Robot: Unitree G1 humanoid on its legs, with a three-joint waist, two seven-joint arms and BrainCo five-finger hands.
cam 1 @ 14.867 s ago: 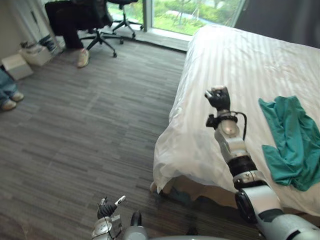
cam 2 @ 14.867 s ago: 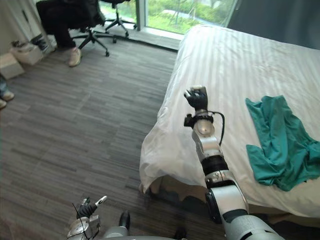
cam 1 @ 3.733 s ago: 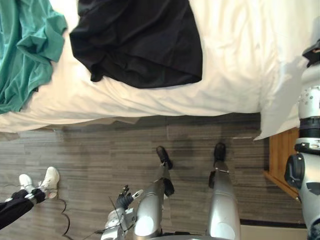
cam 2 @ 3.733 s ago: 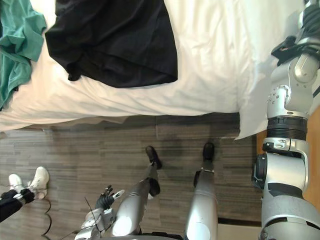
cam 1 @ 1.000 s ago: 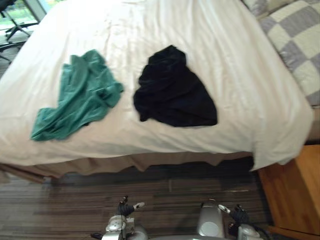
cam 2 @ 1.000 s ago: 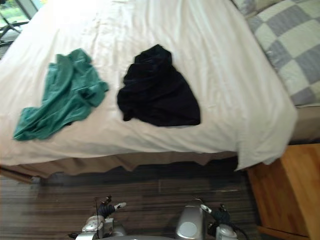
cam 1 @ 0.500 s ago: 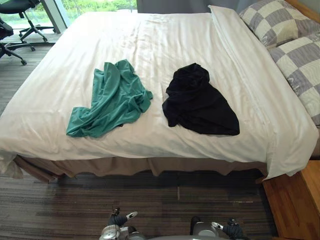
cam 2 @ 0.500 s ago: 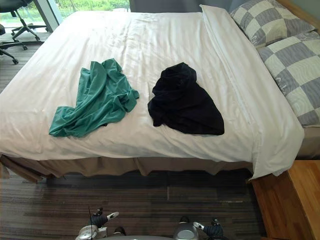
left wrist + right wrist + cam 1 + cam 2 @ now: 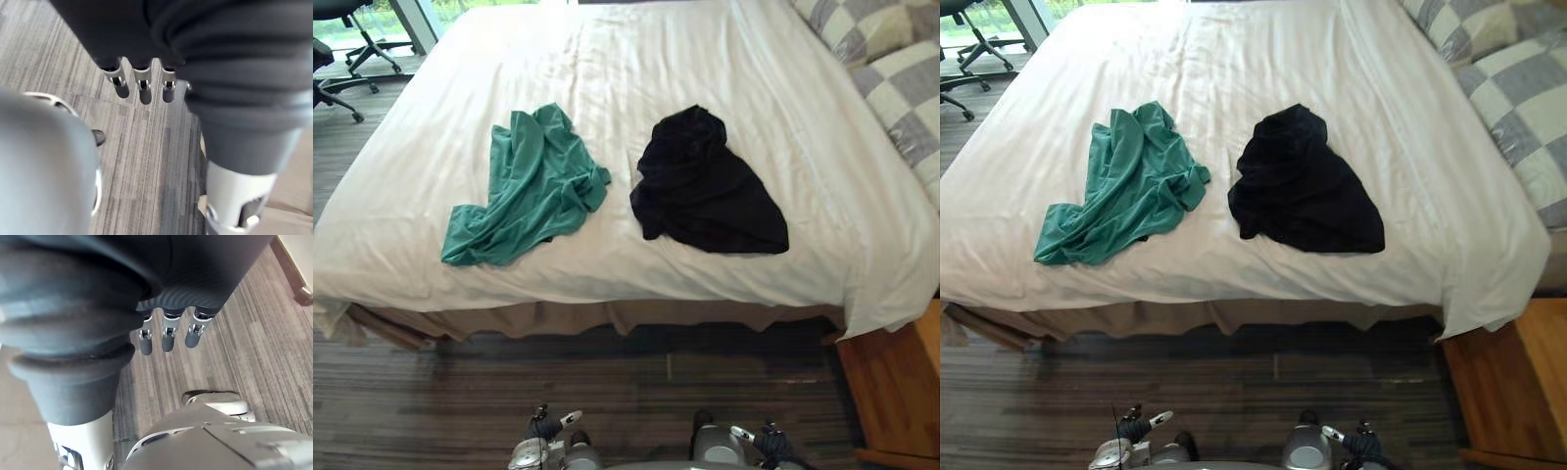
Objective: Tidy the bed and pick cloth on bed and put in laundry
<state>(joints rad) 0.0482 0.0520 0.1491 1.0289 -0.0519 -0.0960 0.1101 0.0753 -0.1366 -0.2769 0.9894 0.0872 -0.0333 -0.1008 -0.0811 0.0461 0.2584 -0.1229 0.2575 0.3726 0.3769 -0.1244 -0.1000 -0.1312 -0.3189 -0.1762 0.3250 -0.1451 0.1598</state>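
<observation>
A crumpled teal cloth (image 9: 527, 188) lies on the white bed (image 9: 607, 69), near its front edge on the left. Beside it to the right lies a bunched black cloth (image 9: 705, 186). Both hands hang low by my sides, well short of the bed. My left hand (image 9: 546, 428) shows at the bottom edge, and in its wrist view its fingers (image 9: 142, 85) point straight down over the floor, holding nothing. My right hand (image 9: 766, 441) is also at the bottom edge. Its fingers (image 9: 167, 333) are straight and empty too.
Checked grey-and-white pillows (image 9: 891, 49) lie at the bed's far right. A wooden bedside table (image 9: 896, 392) stands at the right of the bed's near corner. Office chairs (image 9: 337, 39) stand on the grey wood-pattern floor (image 9: 460, 401) at the far left.
The view has shifted slightly, so the bed sits a little higher in the picture. Both cloths lie as before and both hands still hang open.
</observation>
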